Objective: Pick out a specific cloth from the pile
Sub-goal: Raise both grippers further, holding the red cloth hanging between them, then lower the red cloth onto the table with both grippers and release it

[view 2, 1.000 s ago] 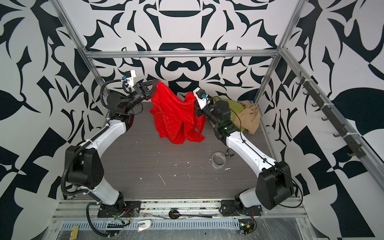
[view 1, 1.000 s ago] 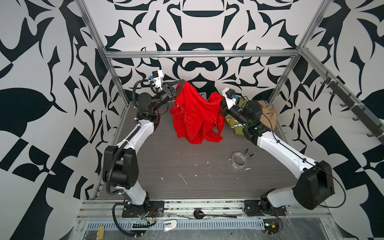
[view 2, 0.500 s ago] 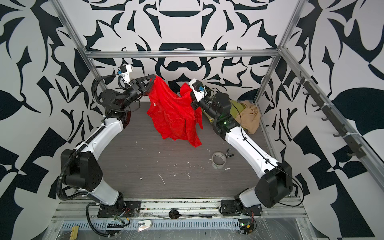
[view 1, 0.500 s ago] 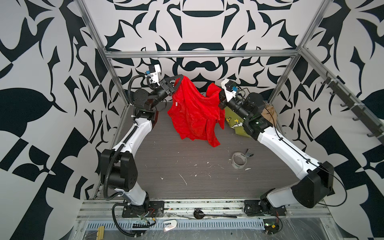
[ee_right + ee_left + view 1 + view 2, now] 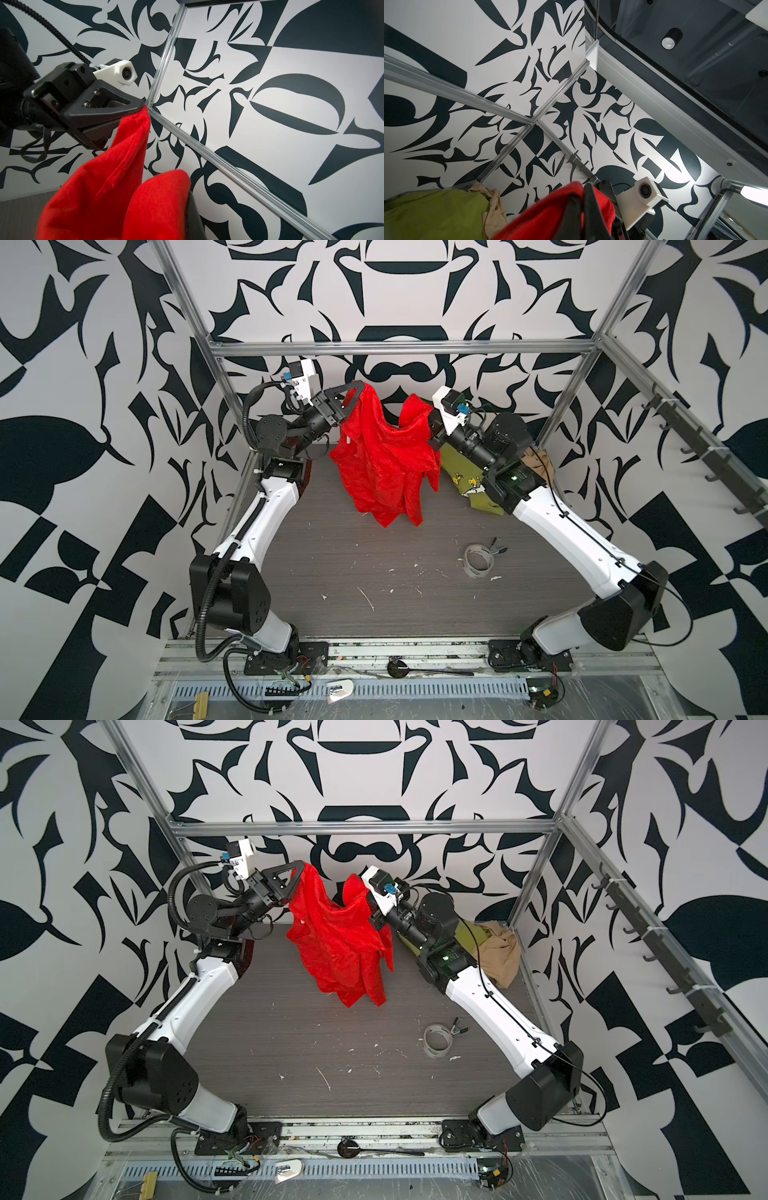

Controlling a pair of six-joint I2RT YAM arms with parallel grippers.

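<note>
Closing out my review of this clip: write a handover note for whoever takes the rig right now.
Grippers: left gripper shut on one top corner of the red cloth; right gripper shut on the other.
Cloth hangs between them, lifted off the pile: green shirt and beige garment, back right of the table.
Done: cloth picked out.
Left: probably set it down apart.

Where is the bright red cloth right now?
In both top views the red cloth hangs over the table's far middle, stretched between the left fingers and right fingers, just left of the green shirt.
</note>
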